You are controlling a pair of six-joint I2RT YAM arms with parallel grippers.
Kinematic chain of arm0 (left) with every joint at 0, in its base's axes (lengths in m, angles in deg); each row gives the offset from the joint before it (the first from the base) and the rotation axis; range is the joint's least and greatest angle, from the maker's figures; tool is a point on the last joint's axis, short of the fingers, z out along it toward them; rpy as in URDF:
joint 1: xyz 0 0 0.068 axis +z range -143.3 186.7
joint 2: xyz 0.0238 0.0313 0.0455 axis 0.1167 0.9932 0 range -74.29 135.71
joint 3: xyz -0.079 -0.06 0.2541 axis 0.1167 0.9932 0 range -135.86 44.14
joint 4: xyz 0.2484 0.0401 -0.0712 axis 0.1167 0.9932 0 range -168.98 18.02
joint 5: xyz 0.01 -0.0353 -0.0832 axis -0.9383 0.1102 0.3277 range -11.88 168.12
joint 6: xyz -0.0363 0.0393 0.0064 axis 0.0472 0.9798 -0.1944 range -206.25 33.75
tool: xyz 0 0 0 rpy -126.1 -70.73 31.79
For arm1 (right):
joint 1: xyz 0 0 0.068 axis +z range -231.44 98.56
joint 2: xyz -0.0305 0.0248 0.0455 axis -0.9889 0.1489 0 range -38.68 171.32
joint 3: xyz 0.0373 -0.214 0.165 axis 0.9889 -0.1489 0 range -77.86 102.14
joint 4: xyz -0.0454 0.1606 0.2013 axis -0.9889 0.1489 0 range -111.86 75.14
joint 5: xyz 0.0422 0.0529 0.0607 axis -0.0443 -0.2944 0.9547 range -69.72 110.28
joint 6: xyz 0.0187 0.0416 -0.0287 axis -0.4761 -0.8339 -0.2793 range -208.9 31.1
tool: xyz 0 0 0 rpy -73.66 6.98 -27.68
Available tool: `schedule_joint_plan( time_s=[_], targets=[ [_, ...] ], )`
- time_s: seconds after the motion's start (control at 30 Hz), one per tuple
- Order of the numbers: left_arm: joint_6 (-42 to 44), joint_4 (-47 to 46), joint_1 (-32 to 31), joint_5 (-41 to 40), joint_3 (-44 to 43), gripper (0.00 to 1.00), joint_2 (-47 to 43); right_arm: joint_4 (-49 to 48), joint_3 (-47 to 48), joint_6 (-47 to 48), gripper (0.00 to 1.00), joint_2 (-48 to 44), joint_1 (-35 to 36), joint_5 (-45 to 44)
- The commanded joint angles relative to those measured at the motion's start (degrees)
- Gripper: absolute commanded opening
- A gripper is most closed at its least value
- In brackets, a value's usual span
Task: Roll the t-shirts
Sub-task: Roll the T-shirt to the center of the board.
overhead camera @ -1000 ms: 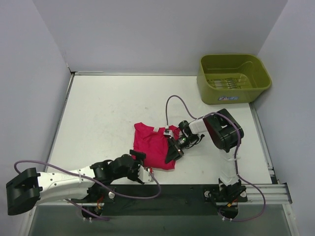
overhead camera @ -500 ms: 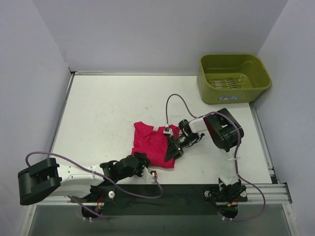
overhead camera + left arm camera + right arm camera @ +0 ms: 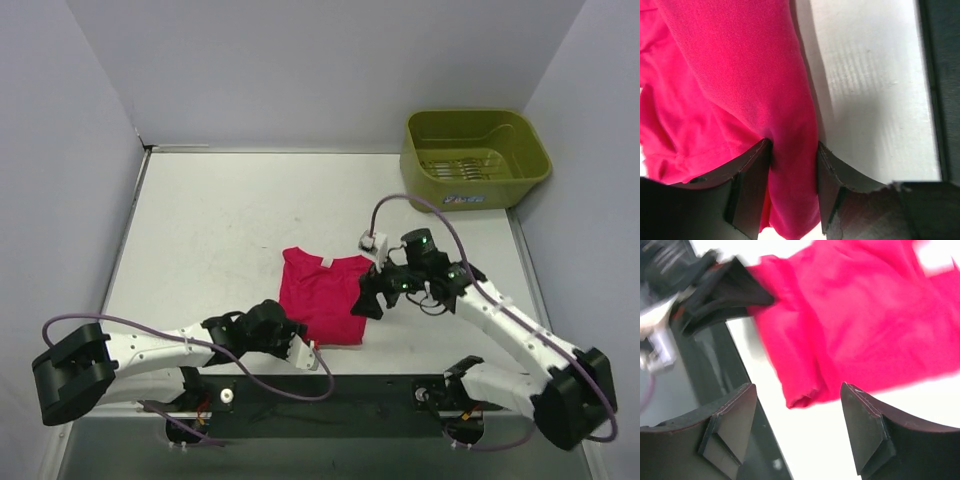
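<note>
**At the near middle of the table: a t-shirt pinched on one side only**

At the far right corner of the white table stands an olive-green bin, well apart from the cloth, with bare table between them. A black rail runs along the near edge, just beyond the shirt's near hem. A purple cable arcs over the right arm, and another loops beside the left arm.

Two things crowd the t-shirt. The left gripper reaches in at its near left edge. The right gripper covers part of its right edge in the top view.

In the left wrist view the left gripper is clamped on a fold of the t-shirt, with red fabric filling the narrow gap between its fingers. In the right wrist view the right gripper has its fingers spread wide and gripping nothing, poised over the near corner of the t-shirt.

The shirt is magenta-red, thin and soft. It is gathered into a compact, roughly rectangular pad with wrinkled layers and a rolled near corner. A small white label shows at its far edge.

The label end points to the far side and the hem end to the near rail. The pad looks a little longer from far to near than from left to right.
</note>
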State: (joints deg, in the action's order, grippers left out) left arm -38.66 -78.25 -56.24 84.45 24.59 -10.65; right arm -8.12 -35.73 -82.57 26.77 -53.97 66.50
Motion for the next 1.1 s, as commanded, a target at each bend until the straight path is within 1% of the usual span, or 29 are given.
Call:
schedule_joint_plan(
  time_s=[0.0, 0.03, 0.07, 0.1, 0.13, 0.17, 0.2, 0.27, 0.3, 0.33, 0.4, 0.47, 0.6, 0.73, 0.77, 0.83, 0.87, 0.97, 1.07],
  targets=[
    [-1.02, 11.55, 3.95, 14.58, -3.81, 0.53, 2.71, -2.48, -9.58, 11.5, 0.7, -14.53, 16.97, -15.08],
    [0.29, 13.83, 5.7, 16.85, -5.22, 0.53, 3.76, -4.23, -11.7, 13.17, 0.71, -20.48, 20.14, -17.37],
    [1.44, 16.73, 7.29, 22.53, -6.89, 0.53, 5.08, -5.11, -15.81, 16.58, 0.72, -23.15, 26.79, -21.65],
    [2.15, 20.06, 10.35, 24.24, -10.3, 0.52, 7.44, -5.82, -17.33, 17.83, 0.74, -25.44, 29.72, -23.26],
    [2.67, 21.92, 11.86, 26.0, -11.81, 0.52, 8.6, -6.26, -18.56, 19.84, 0.74, -28.42, 32.8, -25.19],
    [3.38, 23.94, 12.57, 27.84, -13.57, 0.53, 9.83, -7.66, -19.62, 21.95, 0.75, -29.23, 35.96, -27.21],
    [5.65, 27.79, 13.71, 30.21, -16.45, 0.53, 12.19, -8.28, -20.06, 22.93, 0.77, -29.41, 36.43, -27.06],
    [6.9, 30.81, 14.51, 31.9, -18.93, 0.53, 14.22, -10.92, -21.03, 25.91, 0.78, -28.1, 36.87, -26.88],
    [7.59, 32.82, 14.68, 33.3, -19.82, 0.53, 15.71, -11.79, -22.17, 30.19, 0.79, -27.58, 38.35, -27.92],
    [8.38, 34.23, 15.12, 33.66, -21.65, 0.53, 16.42, -13.37, -22.61, 31.97, 0.79, -26.35, 39.24, -28.54],
    [8.92, 35.91, 15.48, 34.01, -22.89, 0.53, 17.48, -15.84, -23.32, 35.14, 0.8, -25.29, 42.04, -30.73],
    [8.92, 36.01, 15.48, 33.49, -23.6, 0.55, 17.4, -18.56, -23.5, 34.98, 0.8, -23.88, 43.37, -32.06],
    [7.52, 35.65, 15.56, 33.31, -23.69, 0.57, 16.96, -22.52, -23.93, 32.0, 0.8, -21.77, 43.73, -32.51],
    [6.81, 34.34, 15.56, 32.52, -22.99, 0.58, 16.08, -27.35, -24.46, 28.05, 0.83, -19.67, 43.12, -34.44],
    [6.55, 34.16, 15.65, 32.43, -22.99, 0.59, 16.08, -28.14, -24.29, 24.04, 0.84, -19.05, 41.89, -35.66],
    [6.02, 33.46, 15.91, 32.43, -23.16, 0.59, 15.9, -27.55, -23.33, 19.97, 0.84, -16.69, 40.4, -35.76],
    [5.93, 33.37, 15.83, 32.35, -23.25, 0.59, 15.9, -26.84, -22.62, 16.47, 0.84, -16.06, 38.91, -35.32],
    [6.02, 32.93, 16.18, 32.34, -23.34, 0.59, 15.82, -25.95, -21.65, 10.84, 0.84, -14.74, 35.66, -34.88],
    [6.37, 32.93, 16.53, 32.52, -23.43, 0.59, 15.64, -25.6, -21.39, 8.97, 0.84, -13.25, 33.28, -33.65]
  ],
)
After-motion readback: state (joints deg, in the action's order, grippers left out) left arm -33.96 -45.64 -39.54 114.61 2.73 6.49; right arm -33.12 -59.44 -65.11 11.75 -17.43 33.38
